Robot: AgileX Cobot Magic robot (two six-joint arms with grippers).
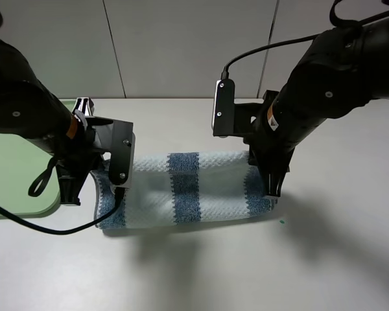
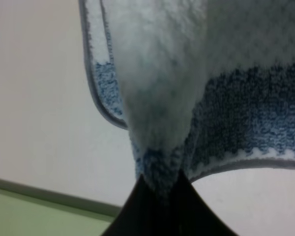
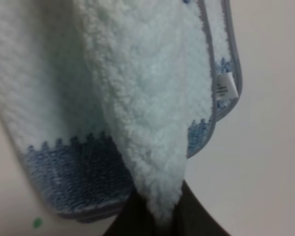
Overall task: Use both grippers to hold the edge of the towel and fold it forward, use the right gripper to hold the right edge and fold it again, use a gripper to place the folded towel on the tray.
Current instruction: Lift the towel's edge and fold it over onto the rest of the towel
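Towel (image 1: 194, 188): thick waffle cloth with broad blue-grey and pale white-blue stripes, seen doubled over into a long band running left to right across the counter (image 1: 201, 272). A bunched point of cloth at each end is pinched and drawn up; the middle sags between.

Hem (image 2: 101, 105): grey stitched edging, seen curving round a hanging corner. A small white tag (image 3: 226, 88) is noted at the corner on the right end.

Left pincer (image 2: 160, 196): closed on the towel's left end.

Right pincer (image 3: 160, 216): closed on the right end.

Tray (image 1: 13, 175): light green, flat, with rounded corners and a low rim. It is placed at far left, near the towel but apart from it, and partly hidden by the arm.
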